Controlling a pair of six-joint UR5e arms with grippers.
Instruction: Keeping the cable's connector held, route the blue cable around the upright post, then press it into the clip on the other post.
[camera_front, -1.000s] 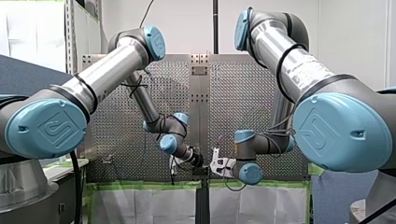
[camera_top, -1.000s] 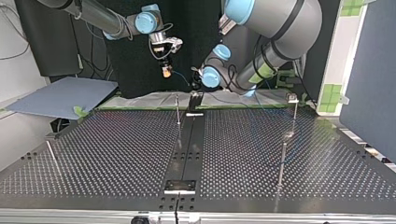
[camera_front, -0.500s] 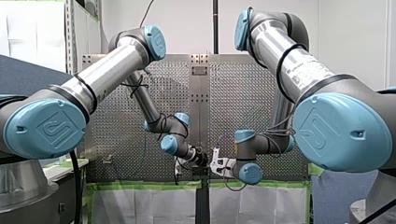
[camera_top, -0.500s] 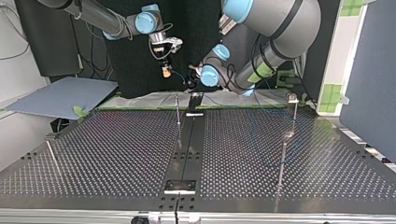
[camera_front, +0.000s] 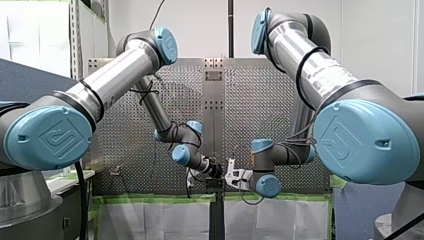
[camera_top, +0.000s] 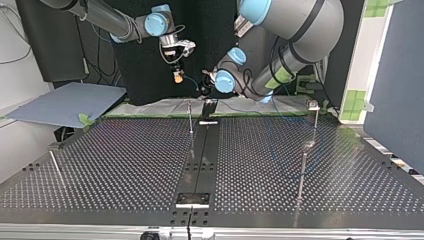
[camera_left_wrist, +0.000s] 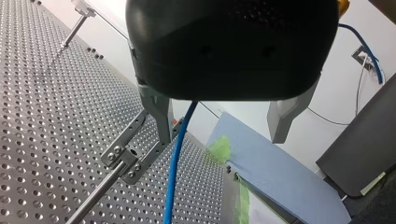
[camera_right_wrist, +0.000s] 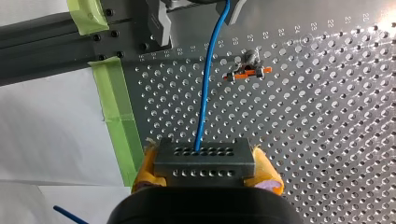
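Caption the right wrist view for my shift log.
My right gripper clamps the grey connector; the blue cable runs from it to my left gripper, over the perforated table.

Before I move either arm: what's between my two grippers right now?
Only the blue cable, seen in the right wrist view: it runs from the connector in my right gripper straight to my left gripper.

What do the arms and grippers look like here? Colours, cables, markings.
My left arm and my right arm: silver tubes, grey joints, light-blue round caps with an embossed logo, black cables along them. Left gripper: black body, grey metal fingers. Right gripper: black body, yellow pads.
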